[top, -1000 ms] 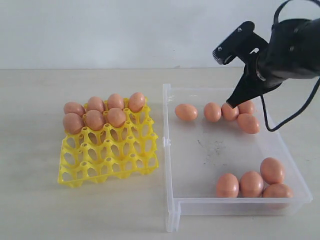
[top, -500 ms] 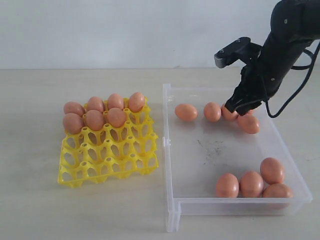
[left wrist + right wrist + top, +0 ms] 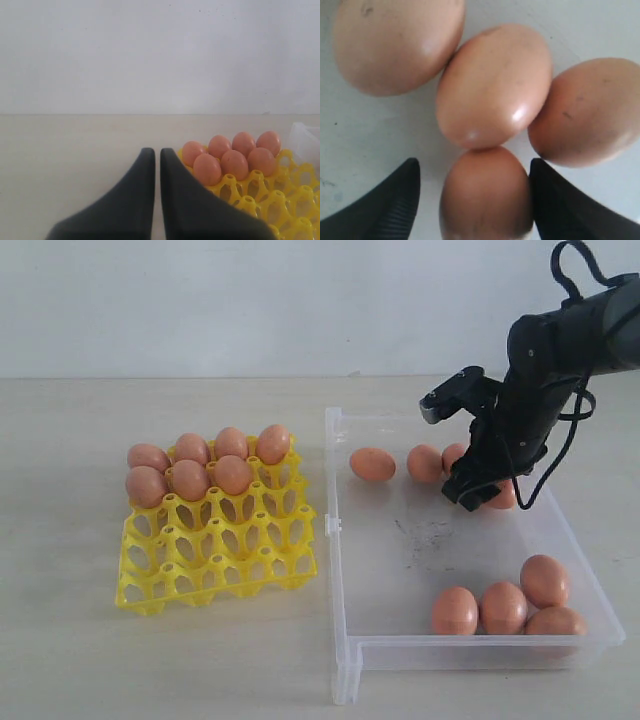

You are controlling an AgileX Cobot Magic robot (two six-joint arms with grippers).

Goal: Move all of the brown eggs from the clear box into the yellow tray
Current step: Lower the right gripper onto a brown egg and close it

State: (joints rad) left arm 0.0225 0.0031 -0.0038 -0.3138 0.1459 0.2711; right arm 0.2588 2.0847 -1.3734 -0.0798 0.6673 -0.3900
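Observation:
The yellow tray [image 3: 215, 550] sits on the left with several brown eggs [image 3: 210, 465] in its far two rows. To its right is the clear box [image 3: 337, 540], with eggs along its far side [image 3: 373, 464] and more in its near right corner [image 3: 503, 607]. My right gripper [image 3: 470, 492] is low in the far part of the box. In the right wrist view it [image 3: 475, 162] is open and straddles one egg [image 3: 485, 195]; three more eggs lie just beyond. My left gripper [image 3: 154, 152] is shut and empty, beside the tray [image 3: 260, 200].
The box's near wall and walls [image 3: 480, 652] stand up round the eggs. A pale tabletop [image 3: 80, 660] lies round both containers, with a white wall behind. The tray's near rows of cups [image 3: 200, 570] hold nothing.
My right gripper has dropped from above the box's far rim down among the far eggs, and its jaws have gone from shut to open. The eggs in the tray have not moved.

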